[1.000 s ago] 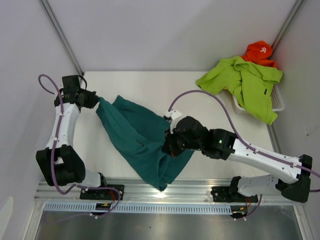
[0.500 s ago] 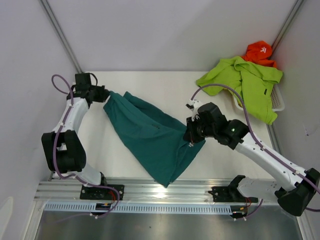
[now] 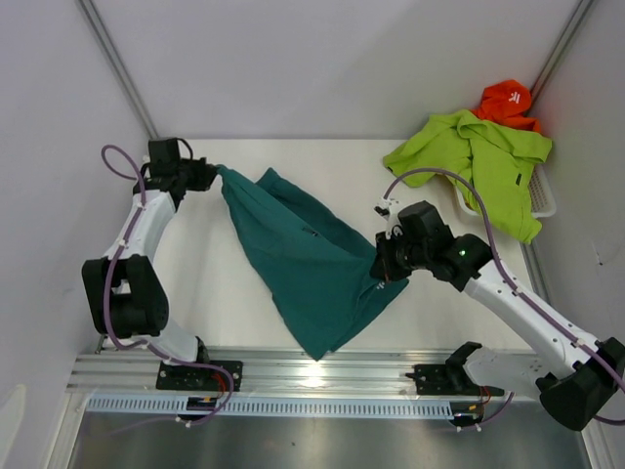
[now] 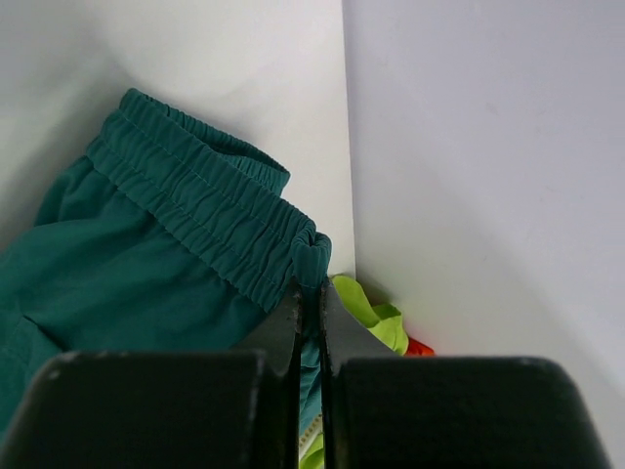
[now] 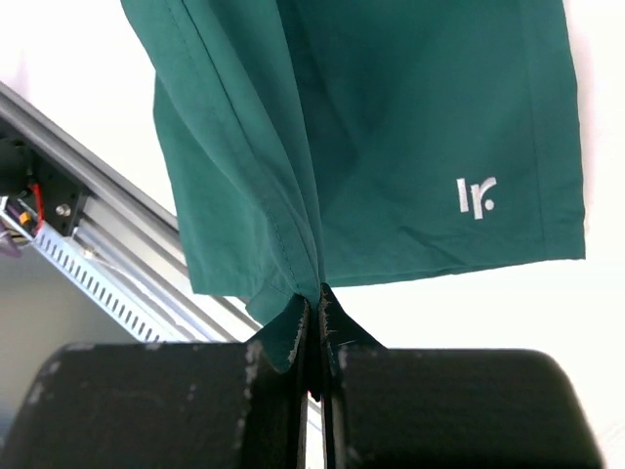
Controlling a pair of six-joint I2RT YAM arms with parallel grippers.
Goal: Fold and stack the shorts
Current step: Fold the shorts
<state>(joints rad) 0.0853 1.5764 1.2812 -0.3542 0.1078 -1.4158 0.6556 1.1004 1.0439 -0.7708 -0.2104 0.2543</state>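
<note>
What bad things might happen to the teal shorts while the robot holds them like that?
The left gripper and right gripper each pinch only a thin edge of the teal shorts, so the fabric might slip out. Their lowest corner sags near the metal rail at the table's front and might snag there.

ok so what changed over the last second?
Both arms shifted the teal shorts to the right. The left gripper moved right and toward the far edge. The right gripper swung right, stretching the fabric slightly wider between them. Unchanged: both grippers stay shut on the shorts, and the lime green shorts and orange garment are still draped on the white basket.
</note>
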